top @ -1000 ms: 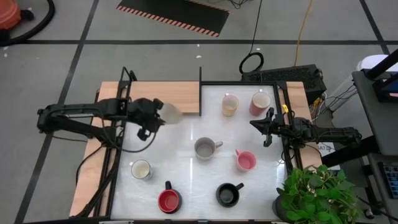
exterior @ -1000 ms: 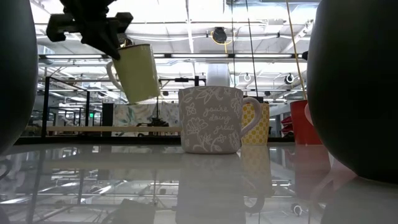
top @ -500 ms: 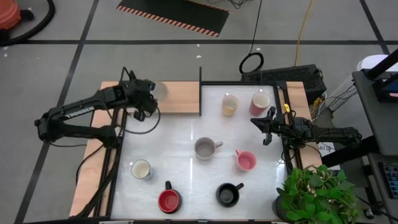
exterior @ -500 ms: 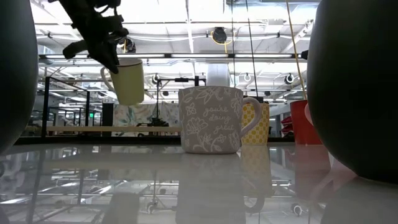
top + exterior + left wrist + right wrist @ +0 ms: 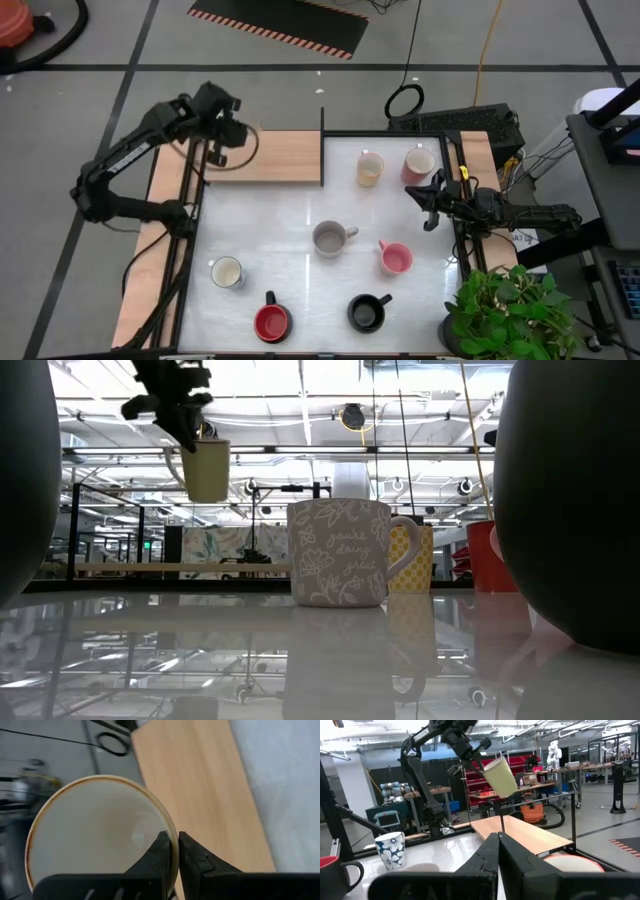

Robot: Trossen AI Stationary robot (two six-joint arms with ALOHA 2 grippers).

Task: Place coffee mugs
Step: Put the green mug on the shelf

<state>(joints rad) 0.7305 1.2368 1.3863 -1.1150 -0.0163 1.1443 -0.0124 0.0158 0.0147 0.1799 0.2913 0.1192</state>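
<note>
My left gripper (image 5: 171, 851) is pinched tight on the rim of the cream mug (image 5: 95, 832), one finger inside the wall and one outside, so the mug hangs just beneath my fingers, in the air over the wooden shelf (image 5: 285, 158). It looks like glazed ceramic: stiff, fairly heavy, slick and breakable, so I judge this thin rim grip could let it swing or slip. My right gripper (image 5: 432, 203) rests closed, holding nothing, with the dark pink-red mug (image 5: 417, 165) near it.

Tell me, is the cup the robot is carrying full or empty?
Empty: the left wrist view looks into the cream mug, gripped by the rim, and shows only its bare pale inside.
</note>
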